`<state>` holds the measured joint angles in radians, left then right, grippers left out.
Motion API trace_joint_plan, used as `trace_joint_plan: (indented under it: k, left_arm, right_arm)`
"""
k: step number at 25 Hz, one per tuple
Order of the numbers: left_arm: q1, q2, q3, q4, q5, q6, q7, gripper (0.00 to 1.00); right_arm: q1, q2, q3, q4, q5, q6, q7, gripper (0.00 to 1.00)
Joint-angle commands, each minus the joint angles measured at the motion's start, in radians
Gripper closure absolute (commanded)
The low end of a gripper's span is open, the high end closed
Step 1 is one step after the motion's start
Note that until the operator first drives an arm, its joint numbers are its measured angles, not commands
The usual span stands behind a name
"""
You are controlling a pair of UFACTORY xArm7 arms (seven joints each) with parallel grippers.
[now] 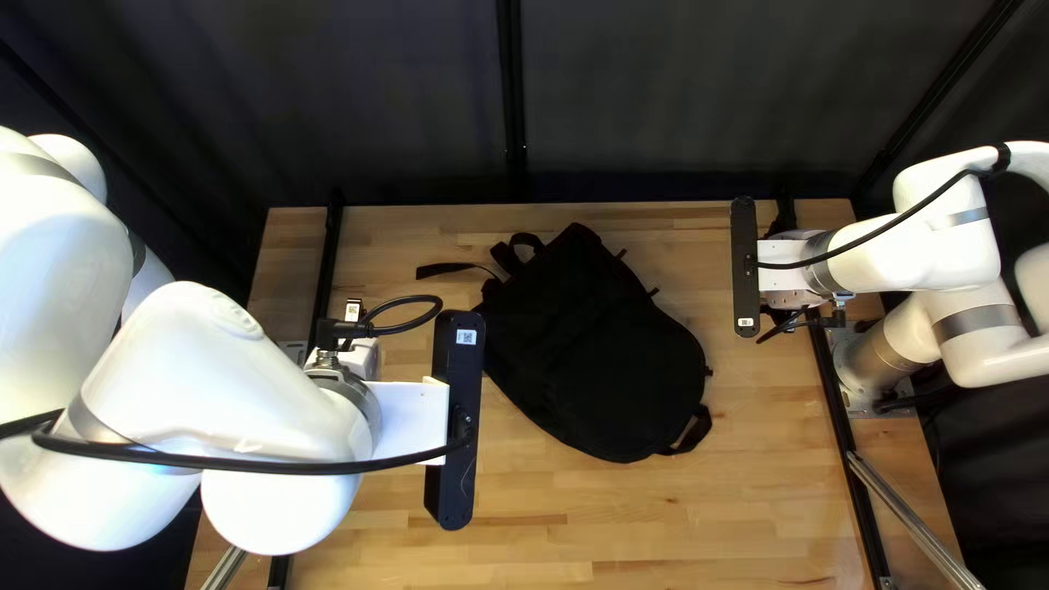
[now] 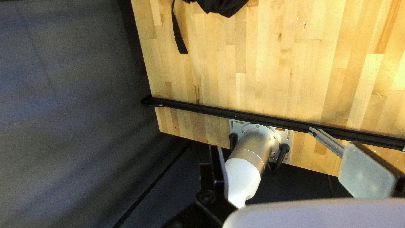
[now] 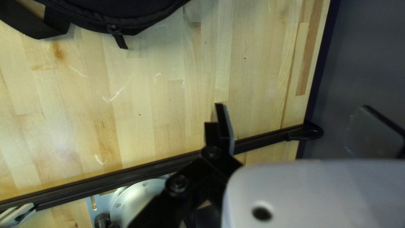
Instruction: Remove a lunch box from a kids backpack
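A black backpack (image 1: 596, 344) lies flat at the middle of the table, its top loop toward the far left. No lunch box shows; the bag's inside is hidden. In the top left view my left gripper (image 1: 410, 421) is left of the bag; my right gripper (image 1: 778, 273) stands right of it. The left wrist view has the open left gripper (image 2: 289, 160) apart from the backpack (image 2: 221, 5) and its strap (image 2: 180, 44). Likewise open and empty, the right gripper (image 3: 299, 120) is clear of the backpack (image 3: 122, 14), whose zipper pull hangs out.
Black rails (image 1: 325, 262) run along both sides of the wooden table (image 1: 678, 524). Outside the right rail stands my right arm's base (image 1: 874, 355). A dark curtain (image 1: 678, 98) hangs behind the far edge. My left arm's base (image 2: 255, 141) shows beside the left rail.
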<state>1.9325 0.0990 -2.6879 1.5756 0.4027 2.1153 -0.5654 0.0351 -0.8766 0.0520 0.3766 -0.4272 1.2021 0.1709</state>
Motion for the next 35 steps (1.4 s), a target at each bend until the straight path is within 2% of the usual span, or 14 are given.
trace_joint_plan:
  k: [1, 5, 7, 12, 13, 18, 22, 28, 29, 30, 31, 32, 33, 35]
  left_arm:
    - [0.0, 0.0, 0.0, 0.0, 0.0, 0.0, 0.0, 0.0]
    - [0.0, 0.0, 0.0, 0.0, 0.0, 0.0, 0.0, 0.0]
    - [0.0, 0.0, 0.0, 0.0, 0.0, 0.0, 0.0, 0.0]
    - [0.0, 0.0, 0.0, 0.0, 0.0, 0.0, 0.0, 0.0]
    - [0.0, 0.0, 0.0, 0.0, 0.0, 0.0, 0.0, 0.0]
    - [0.0, 0.0, 0.0, 0.0, 0.0, 0.0, 0.0, 0.0]
    - [0.0, 0.0, 0.0, 0.0, 0.0, 0.0, 0.0, 0.0]
    - [0.0, 0.0, 0.0, 0.0, 0.0, 0.0, 0.0, 0.0]
    - [0.0, 0.0, 0.0, 0.0, 0.0, 0.0, 0.0, 0.0]
    - [0.0, 0.0, 0.0, 0.0, 0.0, 0.0, 0.0, 0.0]
    - [0.0, 0.0, 0.0, 0.0, 0.0, 0.0, 0.0, 0.0]
    - [0.0, 0.0, 0.0, 0.0, 0.0, 0.0, 0.0, 0.0]
    - [0.0, 0.0, 0.0, 0.0, 0.0, 0.0, 0.0, 0.0]
    - [0.0, 0.0, 0.0, 0.0, 0.0, 0.0, 0.0, 0.0]
  right_arm:
    - [0.0, 0.0, 0.0, 0.0, 0.0, 0.0, 0.0, 0.0]
    - [0.0, 0.0, 0.0, 0.0, 0.0, 0.0, 0.0, 0.0]
    - [0.007, 0.062, -0.001, -0.01, -0.036, -0.078, -0.019, 0.0]
    - [-0.027, 0.322, -0.053, 0.036, -0.142, -0.369, -0.048, 0.0]
    - [-0.037, 0.418, -0.053, 0.07, -0.177, -0.451, -0.04, 0.0]
    - [-0.069, 0.651, -0.077, 0.174, -0.27, -0.663, -0.057, 0.0]
    - [-0.073, 0.777, -0.093, 0.29, -0.259, -0.721, -0.127, 0.0]
    - [-0.091, 0.893, -0.109, 0.419, -0.114, -0.745, -0.311, 0.0]
    - [-0.092, 0.897, -0.109, 0.423, -0.098, -0.746, -0.326, 0.16]
    - [-0.097, 0.908, -0.11, 0.432, -0.062, -0.747, -0.36, 0.24]
    - [-0.1, 0.913, -0.11, 0.435, -0.037, -0.746, -0.382, 0.62]
    - [-0.103, 0.917, -0.11, 0.438, -0.019, -0.744, -0.397, 0.9]
    - [-0.105, 0.921, -0.109, 0.442, 0.013, -0.738, -0.423, 0.93]
    - [-0.109, 0.924, -0.109, 0.448, 0.056, -0.727, -0.455, 0.87]
